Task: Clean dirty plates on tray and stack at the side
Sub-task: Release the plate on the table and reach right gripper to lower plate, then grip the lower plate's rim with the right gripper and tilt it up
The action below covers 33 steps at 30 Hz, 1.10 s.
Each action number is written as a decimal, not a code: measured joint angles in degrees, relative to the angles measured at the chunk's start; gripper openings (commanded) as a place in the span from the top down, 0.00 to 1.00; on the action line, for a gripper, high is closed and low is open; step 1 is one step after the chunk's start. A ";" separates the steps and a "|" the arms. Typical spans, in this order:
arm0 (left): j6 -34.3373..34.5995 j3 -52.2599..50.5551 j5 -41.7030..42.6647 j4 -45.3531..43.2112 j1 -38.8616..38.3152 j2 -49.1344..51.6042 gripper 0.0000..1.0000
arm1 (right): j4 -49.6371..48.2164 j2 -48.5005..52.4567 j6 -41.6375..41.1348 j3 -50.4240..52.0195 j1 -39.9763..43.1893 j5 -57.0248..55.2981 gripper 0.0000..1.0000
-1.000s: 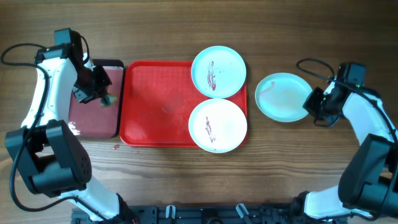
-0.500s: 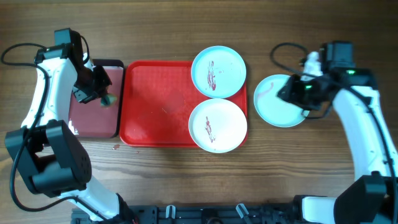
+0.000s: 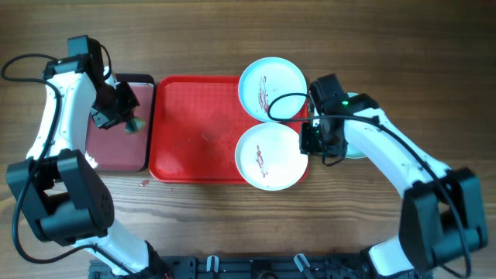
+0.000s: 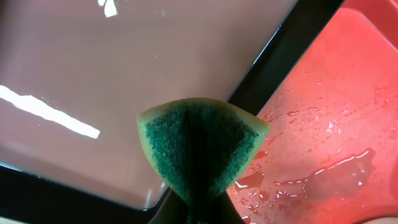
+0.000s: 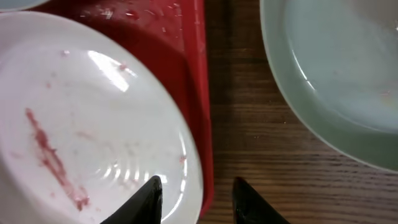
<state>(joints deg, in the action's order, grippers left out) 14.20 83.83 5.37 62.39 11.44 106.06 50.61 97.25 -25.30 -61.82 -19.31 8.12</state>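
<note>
Plates: white plate [image 3: 270, 156], red-smeared, on tray [image 3: 194, 132] near right corner. At its right rim, right gripper [image 5: 198, 186], fingers apart, straddling tray edge. Just right, off tray on table [image 3: 232, 225], aqua plate [image 5: 336, 74]. Far left, left gripper [image 3: 124, 118] clamped on green sponge [image 4: 202, 146] over maroon tray [image 3: 116, 151] edge. Farthest, smeared aqua plate [image 3: 271, 88] on tray far right corner.

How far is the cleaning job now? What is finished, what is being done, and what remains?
Done, apparently: one aqua plate lies on the table beside the red tray, no clear smear visible. In hand: the open right gripper straddles the rim of the white plate; the left gripper holds the green sponge. Left: the white plate and the second aqua plate sit on the tray, both smeared red.
</note>
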 measured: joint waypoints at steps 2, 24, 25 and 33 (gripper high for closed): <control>0.00 0.00 0.00 0.00 0.00 -0.02 0.96 | -0.11 1.66 -0.22 0.42 0.00 -0.48 0.77; 0.00 0.00 0.00 -0.02 0.00 -0.02 0.96 | -23.28 3.45 -13.22 1.57 -13.31 6.36 0.96; 0.00 0.00 0.02 0.04 0.00 -0.02 0.96 | -25.18 3.45 -16.02 1.55 -15.41 5.05 0.96; 0.00 2.29 -0.15 1.70 -0.13 -4.74 0.96 | -35.78 3.82 -26.36 1.53 -21.64 -7.34 0.96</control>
<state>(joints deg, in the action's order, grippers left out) 14.20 86.13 5.21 64.10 11.31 101.32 14.83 101.08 -51.66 -60.29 -40.95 0.78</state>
